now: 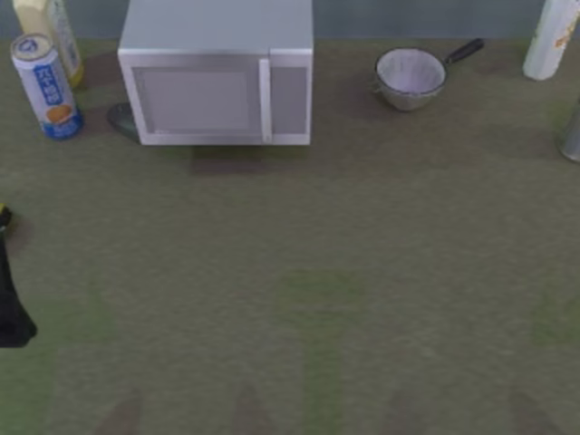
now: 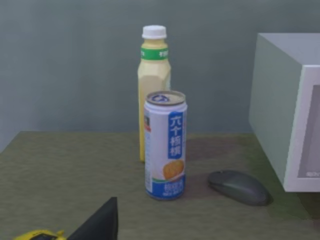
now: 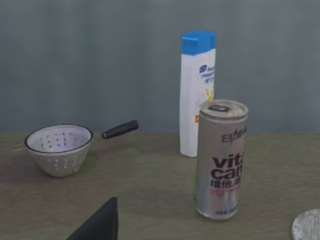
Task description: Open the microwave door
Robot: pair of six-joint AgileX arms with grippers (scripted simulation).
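Note:
The silver-grey microwave stands at the back of the table, left of centre. Its door, a white frame round a grey window, lies flat against the front, with the vertical white handle strip beside the narrow grey control panel. In the left wrist view the microwave fills the edge of the picture. My left gripper is at the table's far left edge, well away from the door. Only a dark piece of my right gripper shows, in the right wrist view; that arm is outside the top view.
A blue-and-white can and a yellow bottle stand left of the microwave, with a grey mouse by its corner. A white colander, a white bottle and a silver can are to the right.

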